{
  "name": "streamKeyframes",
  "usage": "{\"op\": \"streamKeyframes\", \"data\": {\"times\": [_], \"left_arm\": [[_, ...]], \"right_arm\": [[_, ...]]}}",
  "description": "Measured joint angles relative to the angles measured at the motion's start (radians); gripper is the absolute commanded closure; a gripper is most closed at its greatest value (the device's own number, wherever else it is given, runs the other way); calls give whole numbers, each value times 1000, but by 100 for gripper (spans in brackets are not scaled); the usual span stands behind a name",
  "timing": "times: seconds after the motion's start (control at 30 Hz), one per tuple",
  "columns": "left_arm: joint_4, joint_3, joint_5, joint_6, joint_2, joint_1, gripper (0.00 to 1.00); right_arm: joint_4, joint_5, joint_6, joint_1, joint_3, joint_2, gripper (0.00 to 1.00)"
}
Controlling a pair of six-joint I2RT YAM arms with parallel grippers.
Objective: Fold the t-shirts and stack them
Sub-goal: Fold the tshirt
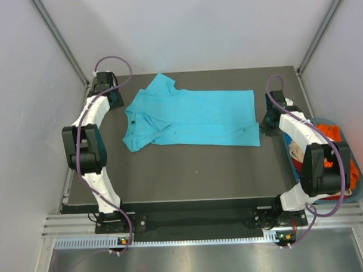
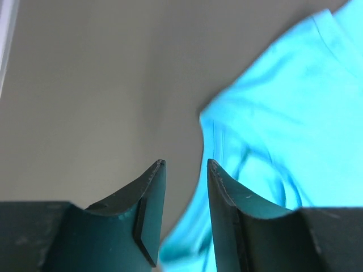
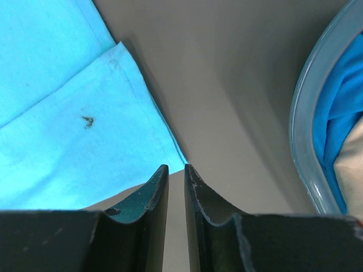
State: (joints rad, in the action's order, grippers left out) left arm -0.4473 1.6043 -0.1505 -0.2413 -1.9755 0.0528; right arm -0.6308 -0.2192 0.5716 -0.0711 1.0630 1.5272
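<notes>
— What did we make of the cloth?

— We saw a turquoise t-shirt point(image 1: 193, 117), a soft, thin knit with faint creases, spread nearly flat on the matte dark grey table point(image 1: 189, 171). It lay in the far half of the table, between the two arms.

— And which way did it run?

— Its long axis ran left to right. The small collar point(image 1: 133, 117) pointed towards the left arm and the straight, stitched hem point(image 1: 254, 118) towards the right. One short sleeve point(image 1: 162, 84) stuck out towards the far edge. The near one was folded in on itself.

— How did we find the left gripper point(image 2: 186, 163)?

— It was just beside the collar end. Its dark, tapered fingers stood apart, with bare table showing in the gap and nothing clamped.

— The right gripper point(image 3: 176, 166)?

— It was at the near corner of the hem. We saw its jaws almost together, with only a thin slit of table between them. The pointed corner of the cloth reached up to the fingertips, but none of it sat in the slit. Near that corner we noted a small dark fleck point(image 3: 87, 120) on the fabric.

— Anything else?

— There was a blue-grey plastic basket point(image 1: 357, 186) with a smooth, rounded rim at the right edge. It held rumpled orange cloth point(image 1: 330, 131) and beige cloth point(image 1: 294, 151), partly hidden by the right arm.
</notes>
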Motion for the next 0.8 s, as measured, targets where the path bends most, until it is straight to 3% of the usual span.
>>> {"op": "streamKeyframes", "data": {"times": [0.2, 0.4, 0.6, 0.8], "left_arm": [[-53, -231, 47, -82, 214, 0, 60], [-75, -467, 163, -154, 289, 0, 59], [-39, -626, 255, -214, 391, 3, 53], [19, -671, 293, -277, 426, 10, 53]], "right_arm": [[-14, 10, 35, -11, -14, -5, 80], [-12, 14, 115, -17, -63, -12, 76], [9, 23, 211, -19, -113, -11, 76], [32, 24, 269, -20, -124, 11, 76]]}}
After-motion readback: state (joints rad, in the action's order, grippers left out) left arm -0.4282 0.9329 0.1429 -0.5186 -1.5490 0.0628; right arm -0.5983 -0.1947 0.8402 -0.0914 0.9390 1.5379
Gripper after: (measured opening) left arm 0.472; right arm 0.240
